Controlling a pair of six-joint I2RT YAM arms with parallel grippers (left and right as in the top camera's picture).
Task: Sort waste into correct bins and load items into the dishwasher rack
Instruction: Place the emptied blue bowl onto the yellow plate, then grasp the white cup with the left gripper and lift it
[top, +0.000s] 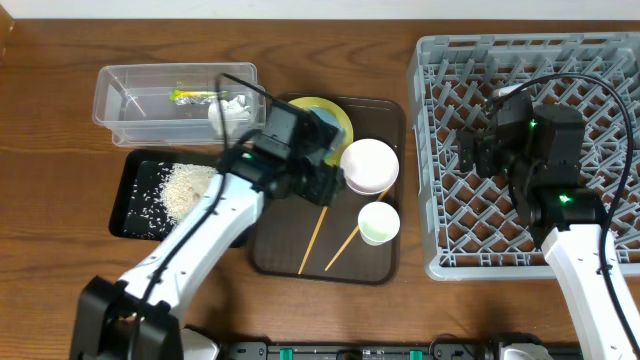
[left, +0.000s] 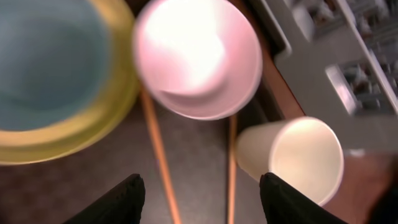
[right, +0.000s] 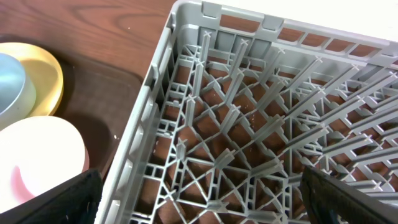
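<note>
**Left hand (top: 328, 185) over chopsticks (top: 315, 235)**

Overhead: left hand is hovering over the brown tray (top: 392, 112), nearer the chopsticks than the right hand (top: 478, 152), which is hanging over the rack (top: 430, 60). The tub (top: 120, 100) is holding wrapper (top: 195, 96) and tissue (top: 230, 112); the black tray (top: 130, 205) is holding rice (top: 185, 190).

Left wrist: fingers (left: 121, 202) are standing apart, empty; chopsticks are running through the gap between them, across the closing line.

Right wrist: fingers (right: 56, 199) are standing apart, empty; rack is showing no dishes.

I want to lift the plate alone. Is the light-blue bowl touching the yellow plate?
Touching. The left wrist view shows the light-blue bowl resting in the yellow plate, whose rim rings it with no gap.
</note>
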